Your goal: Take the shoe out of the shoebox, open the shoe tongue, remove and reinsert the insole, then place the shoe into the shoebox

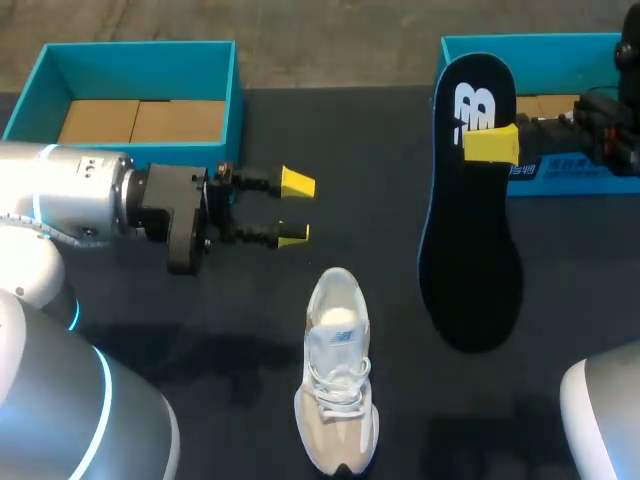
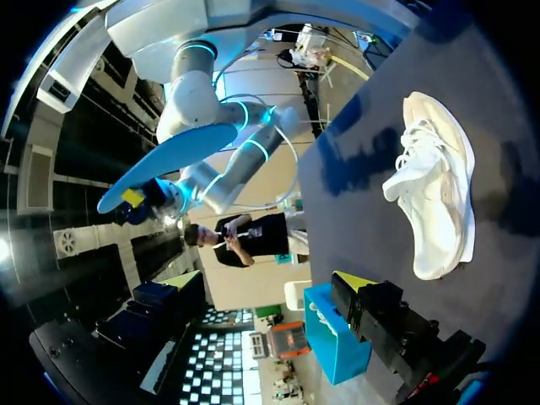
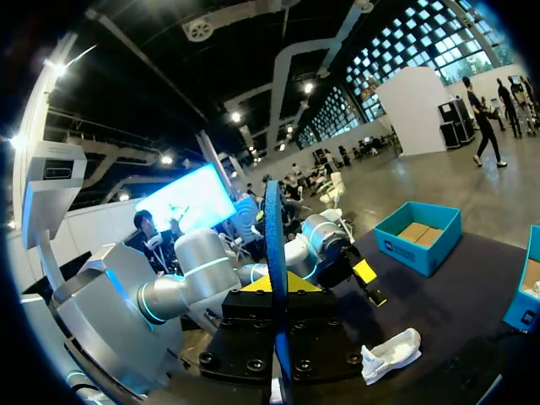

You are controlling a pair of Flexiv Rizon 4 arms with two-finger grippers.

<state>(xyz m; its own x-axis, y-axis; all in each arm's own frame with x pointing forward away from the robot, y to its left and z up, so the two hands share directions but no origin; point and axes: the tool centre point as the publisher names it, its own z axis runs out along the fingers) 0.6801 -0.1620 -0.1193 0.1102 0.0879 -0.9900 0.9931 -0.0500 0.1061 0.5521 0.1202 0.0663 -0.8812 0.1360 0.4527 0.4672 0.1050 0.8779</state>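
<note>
From above, we see our left gripper [image 1: 295, 208] over the dark bench [image 1: 390, 140], just in front of the left teal box [image 1: 140, 48], its fingers apart with nothing between them. Our right gripper [image 1: 490, 145] has its fingers clamped on the insole [image 1: 470, 230] near its heel end, in front of the right teal box [image 1: 540, 40]. Here the insole shows its black top face with a white mark. Only the left wrist view shows its blue underside [image 2: 169, 156], and shows that it is held up in the air, clear of the bench. The right wrist view gives us the insole edge-on [image 3: 273, 253], a thin blue line running straight between the fingers, a yellow tip [image 3: 291, 283] pressed against each side. The white shoe [image 1: 338, 385] stands upright on its sole on the bench, outside both boxes, between the two arms and nearer to us than either gripper. The left wrist view shows it from the side, laces loose [image 2: 434, 194].
</note>
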